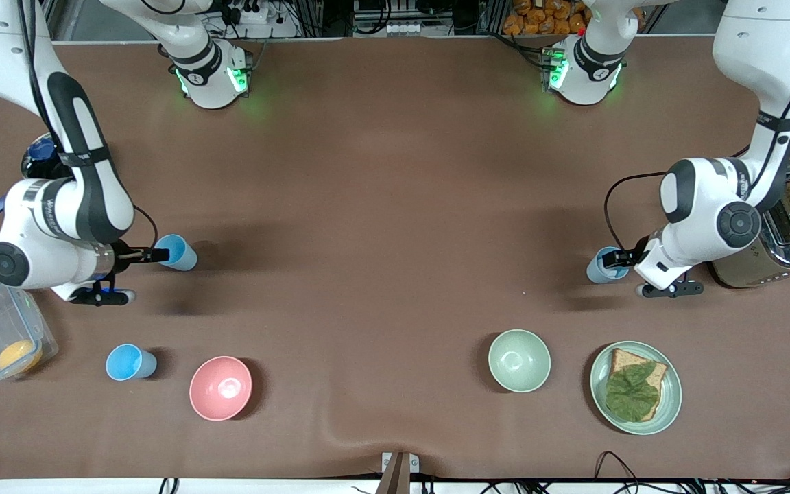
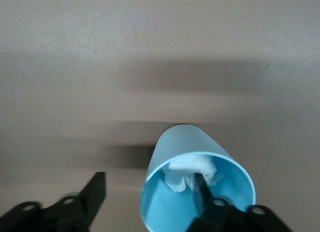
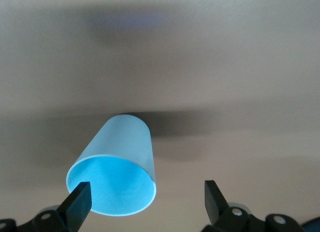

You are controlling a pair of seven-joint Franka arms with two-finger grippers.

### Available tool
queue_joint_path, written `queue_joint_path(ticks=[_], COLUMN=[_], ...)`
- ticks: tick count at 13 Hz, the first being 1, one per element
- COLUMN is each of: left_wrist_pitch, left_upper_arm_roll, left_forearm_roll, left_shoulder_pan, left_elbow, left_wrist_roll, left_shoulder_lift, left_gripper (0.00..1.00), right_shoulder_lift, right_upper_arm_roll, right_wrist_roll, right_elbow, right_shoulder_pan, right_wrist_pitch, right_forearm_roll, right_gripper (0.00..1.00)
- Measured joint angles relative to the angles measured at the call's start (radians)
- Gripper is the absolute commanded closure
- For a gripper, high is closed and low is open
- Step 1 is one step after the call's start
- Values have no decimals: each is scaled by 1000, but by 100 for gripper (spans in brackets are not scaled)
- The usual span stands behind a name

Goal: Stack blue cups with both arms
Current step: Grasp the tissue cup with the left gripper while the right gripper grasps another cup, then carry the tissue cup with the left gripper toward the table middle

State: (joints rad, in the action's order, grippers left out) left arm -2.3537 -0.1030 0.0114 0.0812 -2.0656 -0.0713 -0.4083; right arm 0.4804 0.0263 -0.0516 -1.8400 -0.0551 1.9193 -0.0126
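Left gripper [image 2: 150, 197]: I see it spread, one finger inside the paler cup [image 1: 604, 266] beside the toaster [image 1: 772, 247].
Right gripper [image 3: 145, 197]: spread, straddling the sky-blue cup's [image 1: 177, 252] rim.
Risk: I could tip either cup on closing.

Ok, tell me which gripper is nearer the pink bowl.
Right. The right gripper is at a blue cup on the pink bowl's side of the table; the left gripper is at a paler cup toward the left arm's end.
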Motion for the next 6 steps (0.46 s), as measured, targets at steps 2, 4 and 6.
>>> queue_joint_path(ticks=[2,4,6], left_wrist_pitch=[-4,-4,20], left_upper_arm_roll=[-3,-8,-24], left_forearm_roll=[0,0,0], left_shoulder_pan=[-1,-1,-1], left_elbow=[1,15,31], left_wrist_roll=[0,1,1], left_shoulder_lift=[-7,2,31], left_gripper=[100,100,100], right_shoulder_lift=[27,38,40], right_upper_arm_roll=[0,1,1], right_wrist_roll=[0,0,0], right_elbow=[-2,-4,-14], right_shoulder_pan=[2,2,2], right_wrist_pitch=[-4,-14,-20], right_forearm_roll=[0,0,0], right_gripper=[0,0,38])
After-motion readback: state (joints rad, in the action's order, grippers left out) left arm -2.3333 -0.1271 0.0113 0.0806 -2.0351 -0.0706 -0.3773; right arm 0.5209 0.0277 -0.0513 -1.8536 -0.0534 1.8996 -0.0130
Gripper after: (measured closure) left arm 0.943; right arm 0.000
